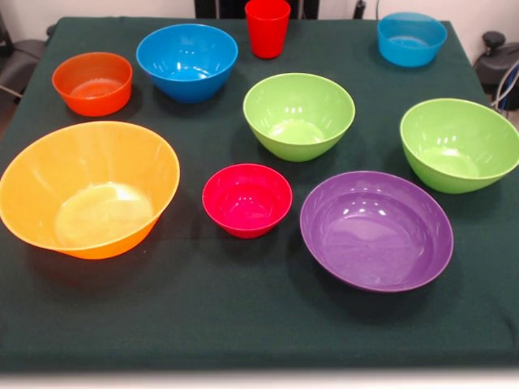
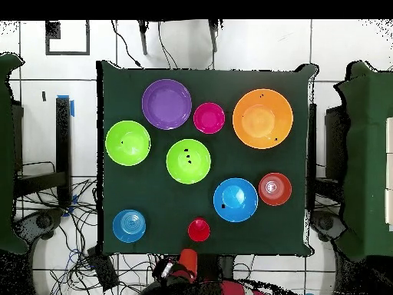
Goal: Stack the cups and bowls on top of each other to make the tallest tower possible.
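The red cup (image 1: 268, 27) stands upright at the table's far edge in the front view. The bowls sit singly, mouths up, none on another: big orange (image 1: 89, 190), purple (image 1: 377, 231), crimson (image 1: 246, 199), two lime green (image 1: 298, 116) (image 1: 460, 144), large blue (image 1: 186, 61), small blue (image 1: 412, 38), small orange (image 1: 92, 83). From overhead, my gripper (image 2: 186, 258) is drawn back at the table's edge, just below the red cup (image 2: 199, 229), holding an orange cup. The front view does not show it.
A dark green cloth (image 1: 243, 316) covers the table. Dark chairs (image 2: 368, 154) stand at both sides in the overhead view, and cables (image 2: 77, 230) lie on the tiled floor around the table.
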Controlling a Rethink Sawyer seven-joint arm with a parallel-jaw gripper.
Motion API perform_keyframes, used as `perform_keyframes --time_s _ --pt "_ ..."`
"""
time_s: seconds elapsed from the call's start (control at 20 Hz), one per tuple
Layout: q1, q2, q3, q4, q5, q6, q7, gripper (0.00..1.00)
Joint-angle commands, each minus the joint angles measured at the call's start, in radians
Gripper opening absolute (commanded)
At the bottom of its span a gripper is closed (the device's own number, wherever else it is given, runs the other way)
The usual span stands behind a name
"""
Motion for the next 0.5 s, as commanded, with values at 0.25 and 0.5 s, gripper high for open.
perform_keyframes --time_s 0.25,0.5 --pt "0.035 0.075 0.028 -0.194 -0.018 -0.102 0.093 0.00" --pt "0.041 0.080 0.023 -0.203 -0.016 -0.103 0.093 0.00"
